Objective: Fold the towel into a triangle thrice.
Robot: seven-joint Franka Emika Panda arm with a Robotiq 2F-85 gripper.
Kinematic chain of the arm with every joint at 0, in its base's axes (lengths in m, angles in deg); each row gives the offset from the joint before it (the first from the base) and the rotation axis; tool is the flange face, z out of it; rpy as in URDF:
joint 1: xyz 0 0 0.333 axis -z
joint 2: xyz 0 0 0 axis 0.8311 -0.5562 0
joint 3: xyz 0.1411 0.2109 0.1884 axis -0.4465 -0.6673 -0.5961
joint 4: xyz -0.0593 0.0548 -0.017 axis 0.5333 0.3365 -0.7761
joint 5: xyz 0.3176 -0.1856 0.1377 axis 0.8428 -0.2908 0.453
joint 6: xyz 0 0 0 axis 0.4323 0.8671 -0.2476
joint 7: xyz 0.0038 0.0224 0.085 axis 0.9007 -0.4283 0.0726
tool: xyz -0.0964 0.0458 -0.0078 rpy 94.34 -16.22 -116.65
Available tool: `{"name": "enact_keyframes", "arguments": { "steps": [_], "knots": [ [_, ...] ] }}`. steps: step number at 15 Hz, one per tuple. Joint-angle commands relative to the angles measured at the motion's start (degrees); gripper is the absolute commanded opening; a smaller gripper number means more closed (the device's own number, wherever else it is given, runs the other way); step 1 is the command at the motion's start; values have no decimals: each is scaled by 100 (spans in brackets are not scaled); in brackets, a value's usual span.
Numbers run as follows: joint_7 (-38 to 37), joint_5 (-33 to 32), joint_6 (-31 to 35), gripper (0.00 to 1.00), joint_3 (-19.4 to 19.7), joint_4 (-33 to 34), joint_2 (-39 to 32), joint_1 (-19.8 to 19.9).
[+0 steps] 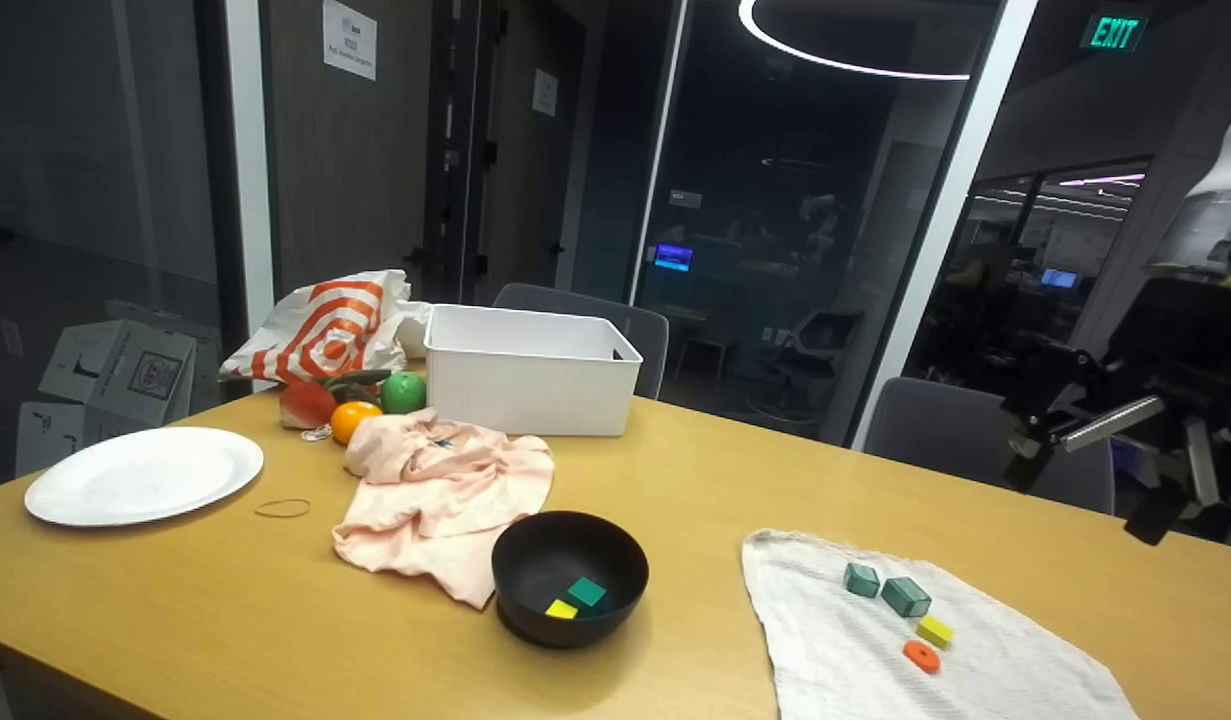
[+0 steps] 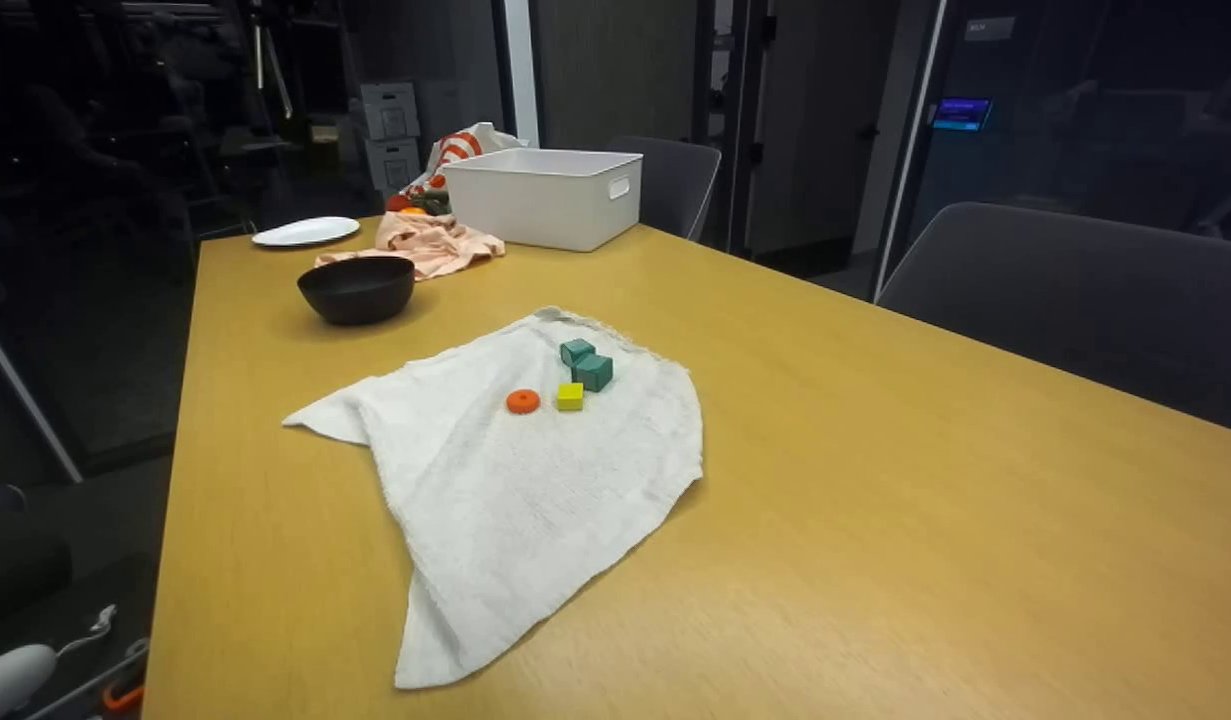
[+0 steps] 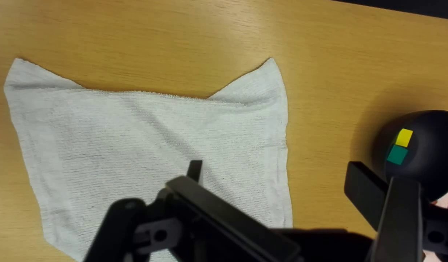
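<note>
The hand [image 3: 278, 180] is held above the worktop [image 2: 875, 520], its fingers parted wide. The white towel [image 2: 535, 490] is spread on the worktop, two corners seen jutting past one edge in the wrist view. Upon it are placed an orange disc [image 2: 522, 402], a yellow block [image 2: 570, 397] and two green blocks [image 2: 593, 373]. Beyond, in an exterior view, a black bowl [image 2: 355, 300] is noted, holding a yellow piece [image 1: 562, 609] and a green piece [image 1: 587, 591]. Behind the bowl, a crumpled pink cloth [image 2: 440, 250] is found; farther, a white bin [image 2: 535, 205] is observed.
</note>
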Motion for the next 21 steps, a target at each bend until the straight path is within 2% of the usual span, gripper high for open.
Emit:
{"name": "enact_keyframes", "arguments": {
  "steps": [1, 4, 7, 14, 16, 21],
  "knots": [
    [11, 10, -18, 100, -24, 13, -1, 32],
    [72, 98, 824, 100, -180, -188, -102, -65],
    [-110, -81, 1663, 100, -475, -516, -303, -110],
    [-100, -286, 2081, 100, -847, -1088, -846, -400],
    [-80, -270, 1916, 100, -739, -1061, -823, -431],
    [8, -279, 2071, 100, -758, -1080, -1029, -525]
  ]
}}
